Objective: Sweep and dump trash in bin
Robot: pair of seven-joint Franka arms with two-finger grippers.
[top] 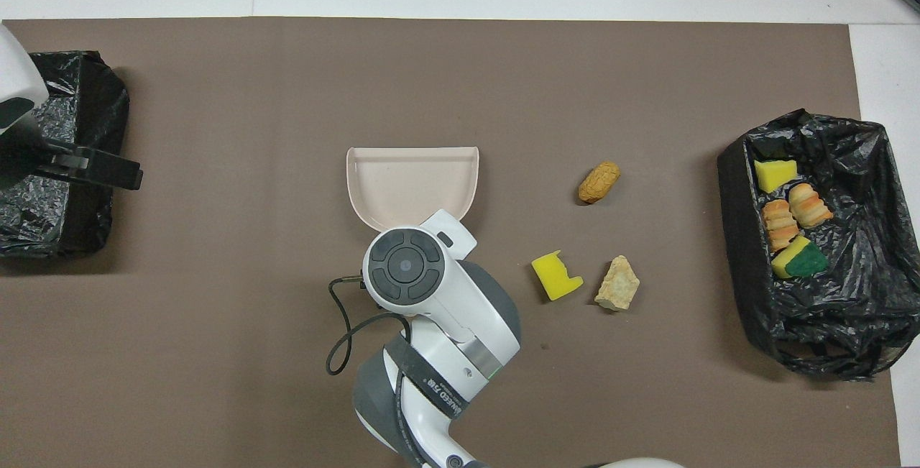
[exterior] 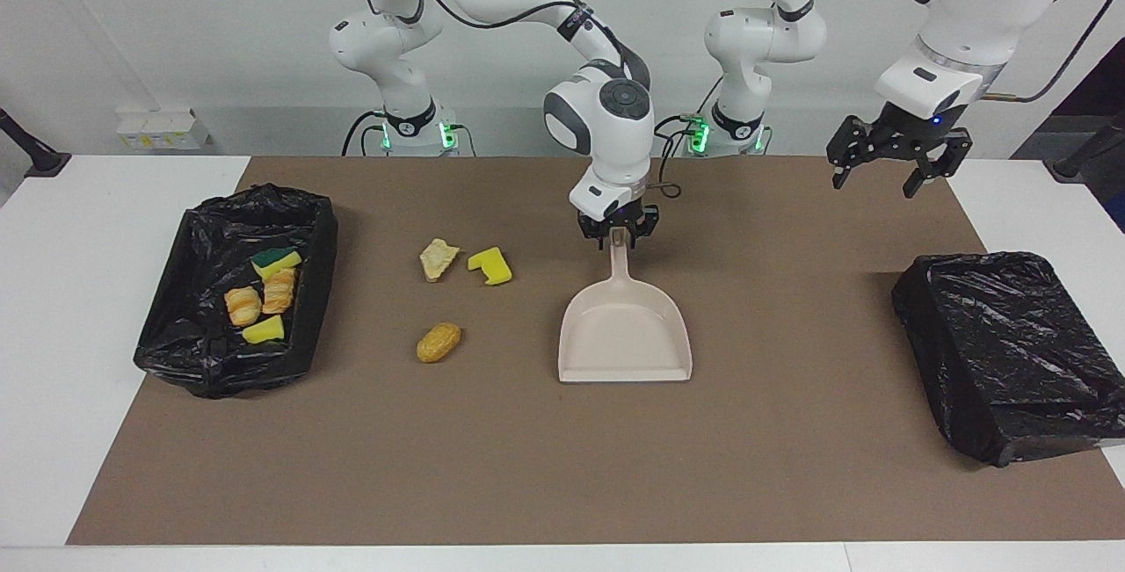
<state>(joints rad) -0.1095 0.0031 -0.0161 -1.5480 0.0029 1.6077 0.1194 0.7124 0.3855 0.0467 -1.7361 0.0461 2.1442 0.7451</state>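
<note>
Right gripper point(exterior: 620, 236) sits at the tip of the dustpan point(exterior: 626, 339) handle at mid-mat; its fingers stand on either side of the handle, but whether they clamp it I cannot tell. Left gripper point(exterior: 896, 170) hangs with fingers apart above the mat point(exterior: 791, 467) edge at the left arm's end, near a closed black bag point(exterior: 1002, 352). Three trash scraps lie on the mat beside the dustpan: yellow sponge point(exterior: 490, 266), pale crust point(exterior: 437, 258), tan roll point(exterior: 438, 342). Four more lie in the bin point(exterior: 211, 361) at the right arm's end.
</note>
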